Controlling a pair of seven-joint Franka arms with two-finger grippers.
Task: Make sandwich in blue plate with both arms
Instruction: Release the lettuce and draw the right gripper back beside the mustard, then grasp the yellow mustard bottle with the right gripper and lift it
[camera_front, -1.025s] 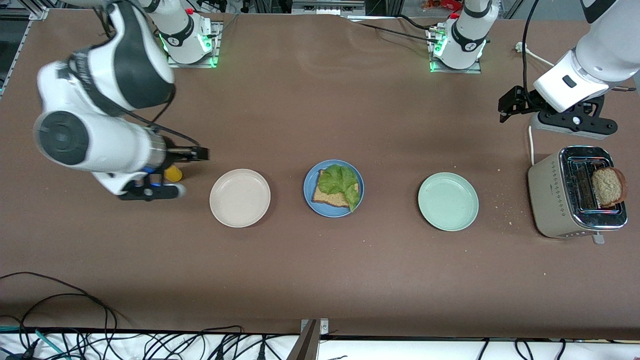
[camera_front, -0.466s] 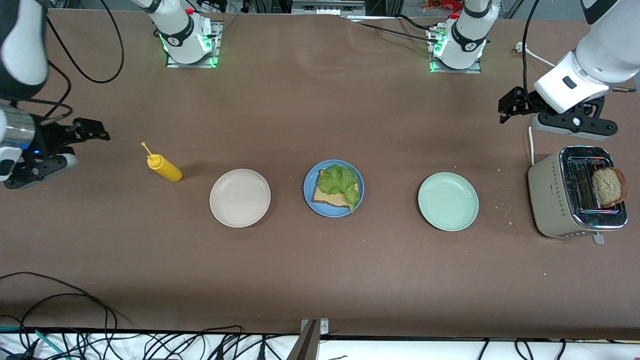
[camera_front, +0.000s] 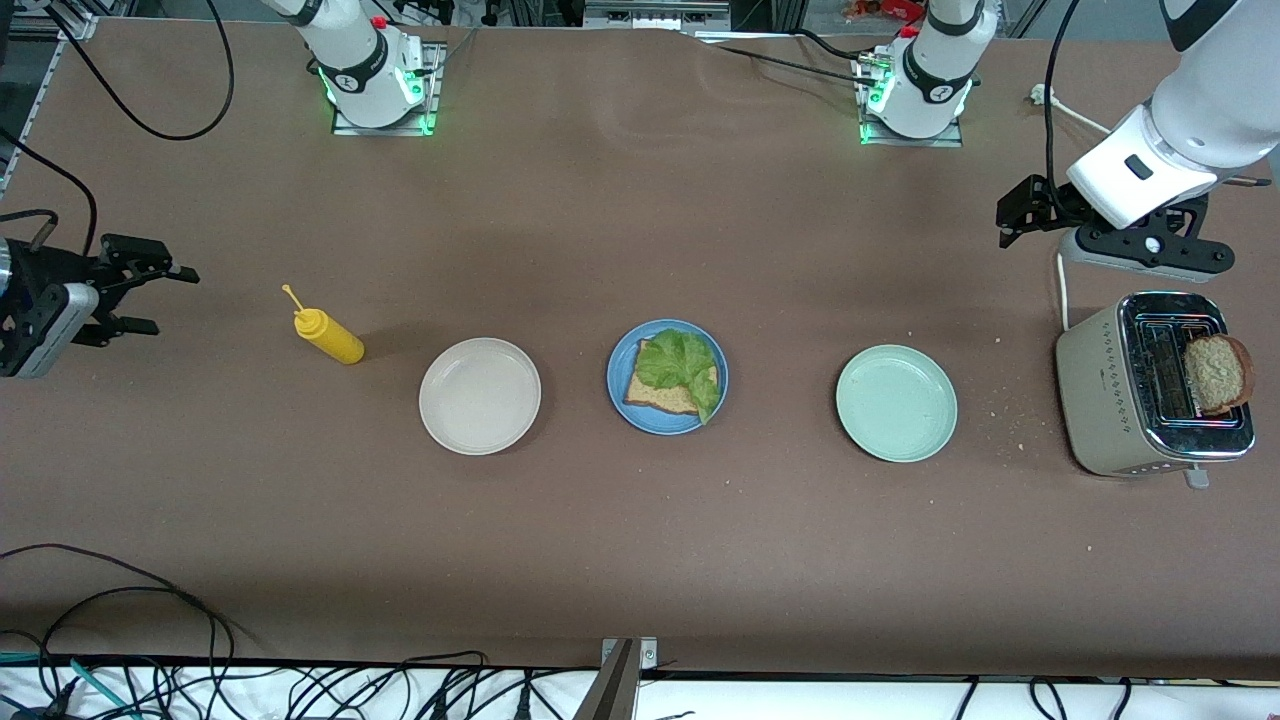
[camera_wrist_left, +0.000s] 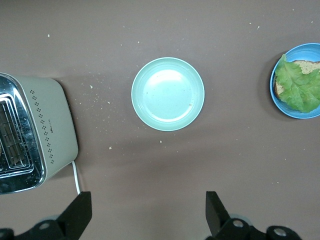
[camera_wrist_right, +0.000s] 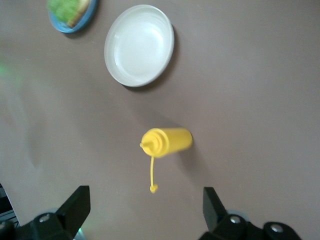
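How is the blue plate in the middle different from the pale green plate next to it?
The blue plate carries a slice of brown bread with a lettuce leaf on top; the pale green plate carries nothing. The blue plate is a deep matte blue, the green one a light mint. The blue plate looks about the same size across as the green one. Both are round and shallow with a raised rim, and lie flat on the brown table in one row.

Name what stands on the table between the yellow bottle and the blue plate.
The beige plate sits alone between the yellow bottle and the blue plate, as the front view shows; the right wrist view shows the same order.
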